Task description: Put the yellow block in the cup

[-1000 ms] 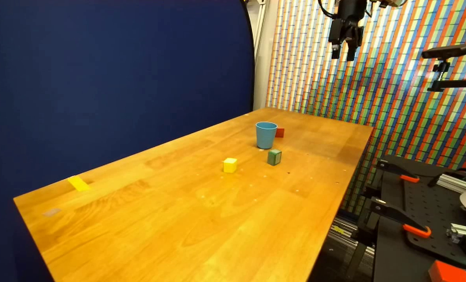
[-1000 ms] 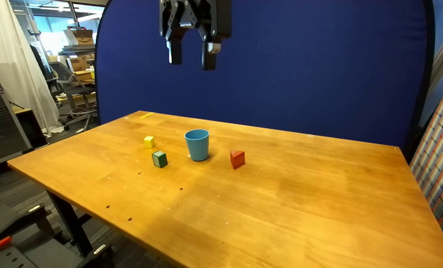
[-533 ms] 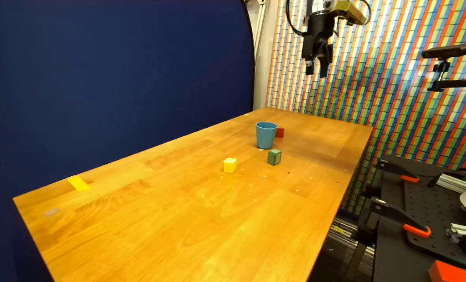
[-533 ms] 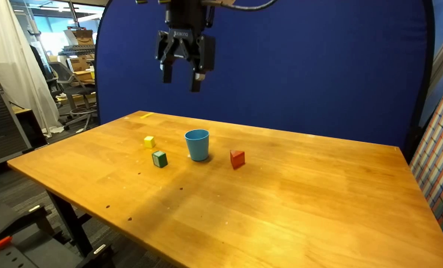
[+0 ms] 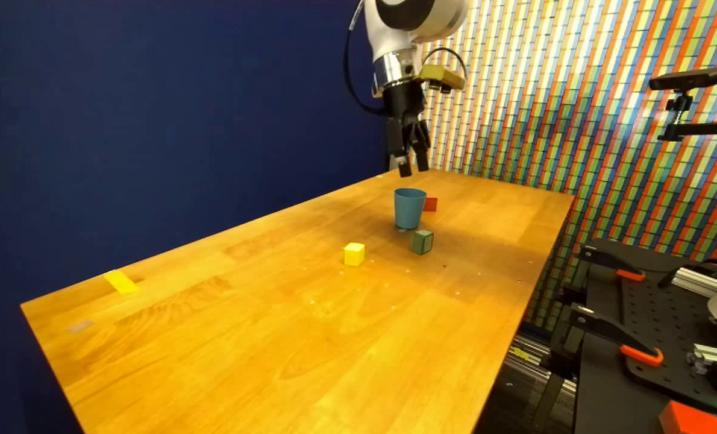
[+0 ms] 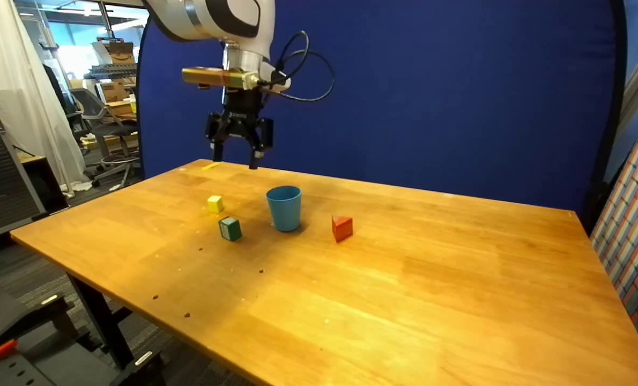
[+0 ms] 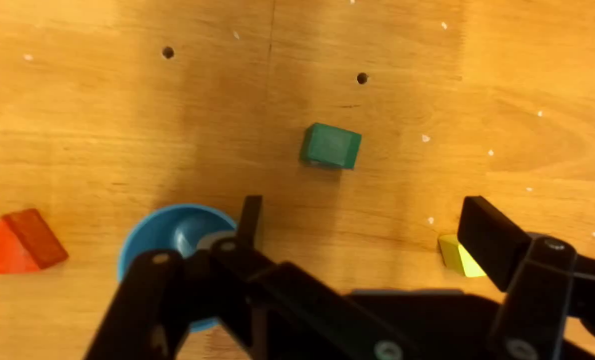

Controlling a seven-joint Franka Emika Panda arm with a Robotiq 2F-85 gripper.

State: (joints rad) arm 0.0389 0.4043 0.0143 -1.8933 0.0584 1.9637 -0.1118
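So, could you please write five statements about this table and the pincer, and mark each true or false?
1. The yellow block and the cup are apart on the table. True.
2. The cup lies on its side. False: it stands upright.
3. The pincer is open. True.
4. The green block and the red wedge rest on the table. True.
5. The green block touches the cup. False: there is a gap between them.

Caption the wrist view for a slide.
Open Robotiq gripper above a wooden tabletop, partly hiding both blue cup and yellow block; a green block and red triangular prism also show.
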